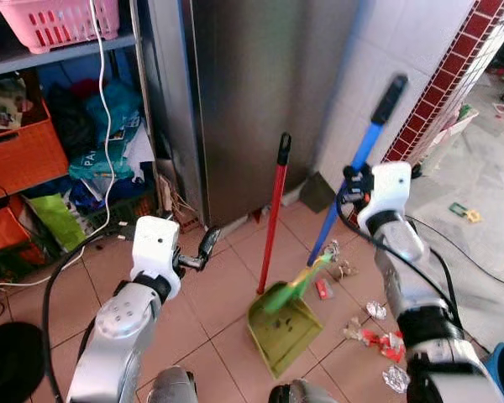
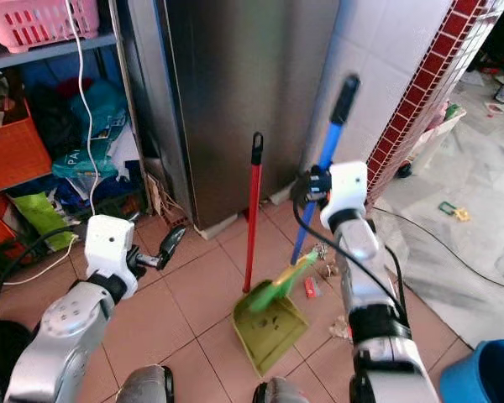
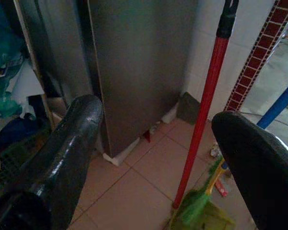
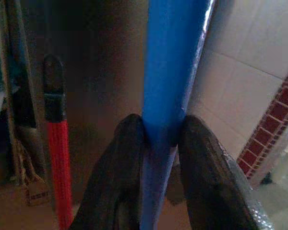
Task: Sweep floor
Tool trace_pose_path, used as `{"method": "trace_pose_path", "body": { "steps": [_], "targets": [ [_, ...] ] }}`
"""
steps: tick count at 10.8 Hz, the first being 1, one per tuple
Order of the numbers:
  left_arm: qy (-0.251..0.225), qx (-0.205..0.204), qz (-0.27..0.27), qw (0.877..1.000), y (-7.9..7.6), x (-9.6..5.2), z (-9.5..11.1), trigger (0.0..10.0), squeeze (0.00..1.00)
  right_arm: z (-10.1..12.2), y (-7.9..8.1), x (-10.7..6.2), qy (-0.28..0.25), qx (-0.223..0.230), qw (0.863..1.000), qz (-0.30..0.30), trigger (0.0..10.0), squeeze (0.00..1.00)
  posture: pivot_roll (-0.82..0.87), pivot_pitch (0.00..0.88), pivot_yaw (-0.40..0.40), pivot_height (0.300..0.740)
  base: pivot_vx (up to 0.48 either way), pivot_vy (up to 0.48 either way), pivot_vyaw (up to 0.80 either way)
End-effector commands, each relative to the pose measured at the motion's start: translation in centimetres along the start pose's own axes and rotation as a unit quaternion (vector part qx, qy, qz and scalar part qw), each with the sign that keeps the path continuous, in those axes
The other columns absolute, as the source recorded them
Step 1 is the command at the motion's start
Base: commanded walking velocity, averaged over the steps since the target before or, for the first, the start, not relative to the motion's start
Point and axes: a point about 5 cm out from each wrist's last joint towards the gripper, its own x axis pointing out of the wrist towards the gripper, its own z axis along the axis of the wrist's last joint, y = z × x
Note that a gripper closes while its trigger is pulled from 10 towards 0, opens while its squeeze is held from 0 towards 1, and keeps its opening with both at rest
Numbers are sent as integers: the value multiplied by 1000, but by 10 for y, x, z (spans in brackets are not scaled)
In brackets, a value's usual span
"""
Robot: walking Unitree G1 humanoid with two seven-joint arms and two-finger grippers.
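The right gripper (image 4: 156,143) is squeezing the blue broom handle (image 1: 361,155) tight. The left gripper (image 3: 158,158) is hanging with fingers wide apart near the red dustpan handle (image 1: 274,214).

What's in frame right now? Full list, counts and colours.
broom: 1, blue handle, green head at the dustpan
dustpan: 1, green with red handle, on floor tiles
litter: several scraps, red and silver, floor by right arm
cabinet: 1, steel, behind the tools
basket: 1, pink, top shelf
crate: 1, orange, lower shelf
bucket: 1, blue, near right
left gripper: open, empty, left of dustpan handle
right gripper: shut on broom handle
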Motion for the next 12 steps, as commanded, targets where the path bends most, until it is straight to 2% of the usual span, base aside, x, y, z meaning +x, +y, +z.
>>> {"method": "trace_pose_path", "body": {
  "steps": [1, 3, 6, 8, 9, 12],
  "targets": [
    [-8, 0, -9, 1000, -2, 3, 2, 10000, 0, 17, -4, 3, -31, -12, 999, -17, 0, 0, 33, 0, -46, 740, 0, 0, 0],
    [-14, 1, -8, 1000, 0, 6, 3, 10000, 0, 21, 1, 3, -42, -10, 999, 6, 0, 0, 30, 0, -44, 740, 0, 0, 0],
    [-6, -8, -61, 998, -3, 11, 4, 10000, 0, 44, 0, 14, -66, -12, 992, 103, 0, 0, 24, 0, -40, 740, 0, 0, 0],
    [1, -3, -91, 996, -9, 10, 1, 10000, 0, 48, -7, 17, -67, -25, 991, 111, 0, 0, 23, 0, -41, 740, 0, 0, 0],
    [2, 7, -89, 996, -11, 9, 0, 10000, 0, 46, -5, 16, -67, -24, 991, 114, 0, 0, 26, 0, -45, 740, 0, 0, 0],
    [-3, 5, -107, 994, -14, 7, 1, 10000, 0, 37, 5, 9, -64, -15, 991, 113, 0, 0, 29, 0, -44, 740, 0, 0, 0]
  ]
}}
